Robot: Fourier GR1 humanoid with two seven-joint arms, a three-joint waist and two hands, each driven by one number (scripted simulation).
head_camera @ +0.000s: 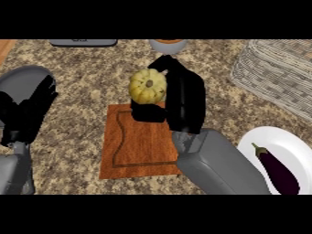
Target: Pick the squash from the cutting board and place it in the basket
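Nearest the viewer, right of the rectangular brown wooden cutting board (139, 144), a dark purple eggplant (278, 168) is lying on a round white plate (290, 141). The board itself is lying flat on the speckled granite desk (77, 114). Left of the board, the left hand (24, 114) is resting with its fingers straight and pointing up, holding nothing, partly over a round grey plate (9, 80). The grey right forearm is crossing the board's right edge, and the right hand (182, 98) is curling around the small round yellow squash (147, 86), its fingers on the squash's right side and its thumb below. The squash is showing at the board's far edge, stem end facing the viewer; I cannot tell whether it is touching the board or raised off it. Beyond and right of the board, a woven pale wicker basket (287, 75) is standing well apart from the squash. Past the board's far edge, an orange-and-white round container (167, 44) and a flat grey object (83, 42) are sitting at the desk's far side.
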